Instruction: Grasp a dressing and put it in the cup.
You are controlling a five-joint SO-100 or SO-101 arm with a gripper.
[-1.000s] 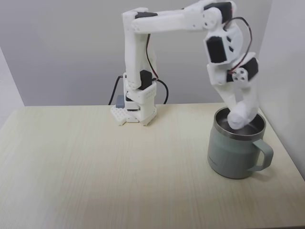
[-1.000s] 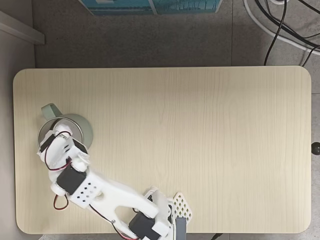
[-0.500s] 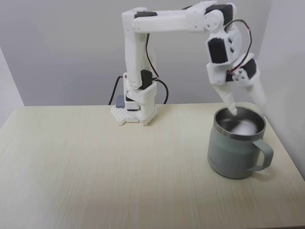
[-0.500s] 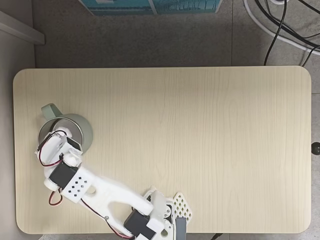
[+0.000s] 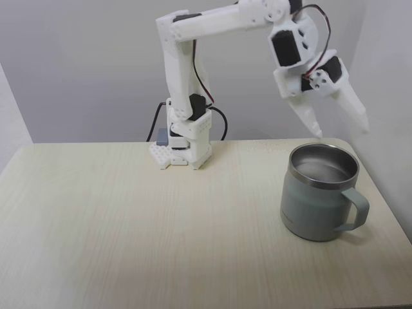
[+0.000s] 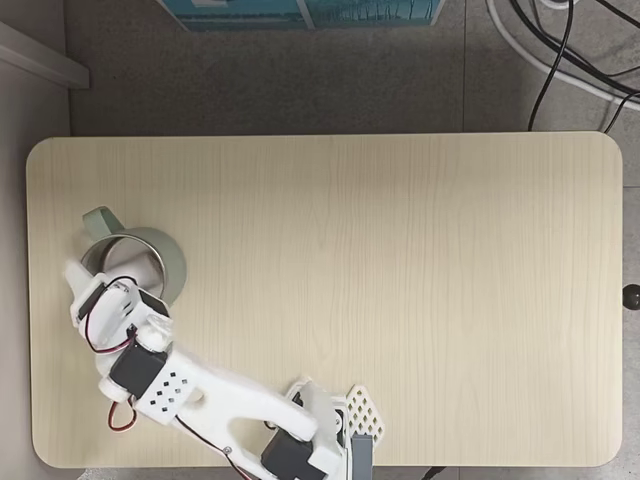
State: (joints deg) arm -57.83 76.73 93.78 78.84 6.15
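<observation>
The cup (image 5: pixel 317 196) is a squat grey-green mug with a steel rim, standing at the table's right side in a fixed view, handle toward the front right. My white gripper (image 5: pixel 341 132) hangs open just above its rim with nothing between the fingers. From above, the cup (image 6: pixel 170 262) sits near the table's left edge, and the gripper (image 6: pixel 108 272) reaches over its near rim with the fingers spread. The dressing is hidden; the mug's inside shows pale steel and I cannot make out a roll there.
The arm's base (image 5: pixel 183 149) is bolted at the table's back edge (image 6: pixel 340 432). A wall stands close to the right of the mug in the front fixed view. The wooden tabletop (image 6: pixel 400 280) is bare to the right. Cables (image 6: pixel 560 50) lie on the floor beyond.
The gripper held the white dressing down in the mug's mouth, opened and let it drop inside, then rose clear of the rim with its fingers spread.
</observation>
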